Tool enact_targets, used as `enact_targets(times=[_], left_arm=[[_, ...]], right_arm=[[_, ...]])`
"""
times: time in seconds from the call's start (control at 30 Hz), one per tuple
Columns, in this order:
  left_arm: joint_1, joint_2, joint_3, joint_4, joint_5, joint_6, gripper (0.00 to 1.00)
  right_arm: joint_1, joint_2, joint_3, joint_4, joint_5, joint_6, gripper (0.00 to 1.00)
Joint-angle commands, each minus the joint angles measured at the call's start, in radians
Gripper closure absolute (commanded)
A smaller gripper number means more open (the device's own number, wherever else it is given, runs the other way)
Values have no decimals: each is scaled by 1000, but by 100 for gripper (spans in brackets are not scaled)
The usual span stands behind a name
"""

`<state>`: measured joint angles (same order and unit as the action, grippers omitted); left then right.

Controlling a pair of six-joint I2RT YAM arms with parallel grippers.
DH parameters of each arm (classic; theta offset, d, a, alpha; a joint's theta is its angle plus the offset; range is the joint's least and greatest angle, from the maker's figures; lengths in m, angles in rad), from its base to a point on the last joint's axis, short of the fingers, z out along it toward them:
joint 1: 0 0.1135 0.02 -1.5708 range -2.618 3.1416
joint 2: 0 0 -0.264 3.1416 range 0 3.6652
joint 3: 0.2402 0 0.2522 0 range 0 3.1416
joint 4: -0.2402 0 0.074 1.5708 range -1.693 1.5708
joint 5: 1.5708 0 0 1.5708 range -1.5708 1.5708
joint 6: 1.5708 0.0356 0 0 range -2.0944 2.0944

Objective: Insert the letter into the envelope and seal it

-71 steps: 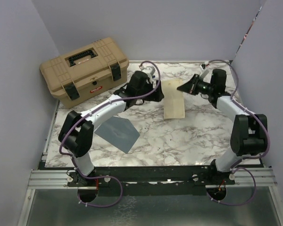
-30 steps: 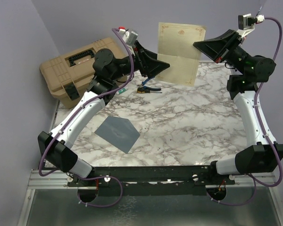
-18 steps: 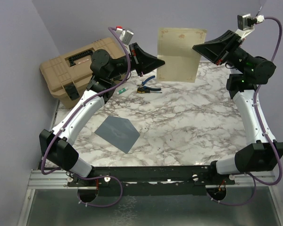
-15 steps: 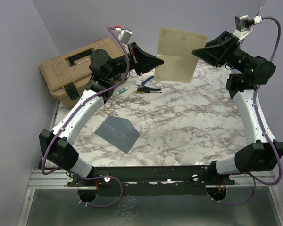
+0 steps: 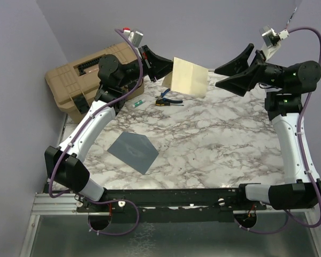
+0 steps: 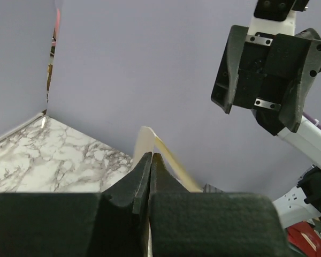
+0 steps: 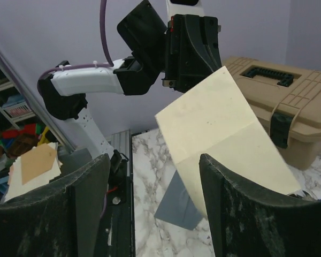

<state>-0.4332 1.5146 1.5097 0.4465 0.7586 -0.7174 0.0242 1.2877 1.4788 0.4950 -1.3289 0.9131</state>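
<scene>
Left gripper (image 5: 169, 66) pinches letter (image 5: 187, 79) by left edge, aloft. Right gripper (image 5: 222, 78) spread, just off right edge. Envelope (image 5: 132, 151) flat below, bare table (image 5: 219, 144) around.

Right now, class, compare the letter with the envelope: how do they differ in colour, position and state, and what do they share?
The letter is cream-tan; the envelope is blue-grey. The letter hangs tilted in the air; the envelope lies flat on the table. The left gripper pinches the letter's edge; nothing touches the envelope. Both are thin paper.
</scene>
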Motion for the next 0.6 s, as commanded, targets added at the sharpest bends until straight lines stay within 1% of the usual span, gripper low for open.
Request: enact_targets(times=[0.0, 0.07, 0.17, 0.37, 0.57], left_arm=[[22, 14, -8, 20, -15, 18, 100], [26, 19, -4, 19, -14, 20, 100], [27, 23, 0, 21, 6, 19, 100], [25, 9, -8, 24, 112, 16, 100], [10, -5, -19, 29, 191, -7, 100]], right_arm=[[-3, -10, 18, -151, -2, -131, 28], [-3, -4, 5, -111, -1, -94, 28], [-3, -1, -3, -98, 22, -90, 24], [-1, 15, 6, -280, 123, -269, 16], [48, 51, -35, -293, 146, -385, 15]])
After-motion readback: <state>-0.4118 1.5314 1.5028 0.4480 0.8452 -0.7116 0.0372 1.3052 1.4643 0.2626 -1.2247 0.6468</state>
